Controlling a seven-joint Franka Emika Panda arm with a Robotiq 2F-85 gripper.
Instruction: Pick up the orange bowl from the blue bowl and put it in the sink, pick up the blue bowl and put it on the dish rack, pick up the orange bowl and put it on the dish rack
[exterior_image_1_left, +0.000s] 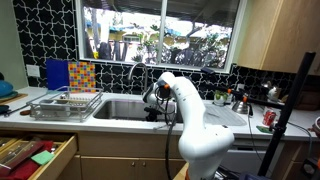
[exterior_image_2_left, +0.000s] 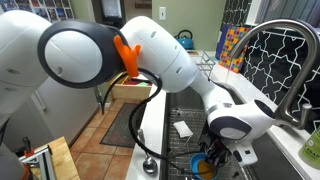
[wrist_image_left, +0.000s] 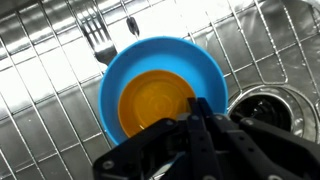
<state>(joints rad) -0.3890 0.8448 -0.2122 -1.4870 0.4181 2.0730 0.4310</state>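
Note:
In the wrist view the orange bowl (wrist_image_left: 155, 105) sits nested inside the blue bowl (wrist_image_left: 130, 65) on the wire grid at the bottom of the sink (wrist_image_left: 40, 110). My gripper (wrist_image_left: 198, 104) is low over the bowls, its two fingers pressed together at the orange bowl's right rim, and it seems pinched on that rim. In an exterior view the gripper (exterior_image_2_left: 216, 156) is down in the sink beside the bowls (exterior_image_2_left: 204, 166). The arm reaches into the sink (exterior_image_1_left: 120, 108) with the gripper (exterior_image_1_left: 154, 101). The wire dish rack (exterior_image_1_left: 65, 103) stands on the counter beside the sink.
A fork lies on the sink grid behind the bowls. The drain (wrist_image_left: 262, 108) is right of the bowls. The faucet (exterior_image_1_left: 135, 72) arches over the sink and shows close by (exterior_image_2_left: 285, 60). An open drawer (exterior_image_1_left: 35, 155) juts out below the counter.

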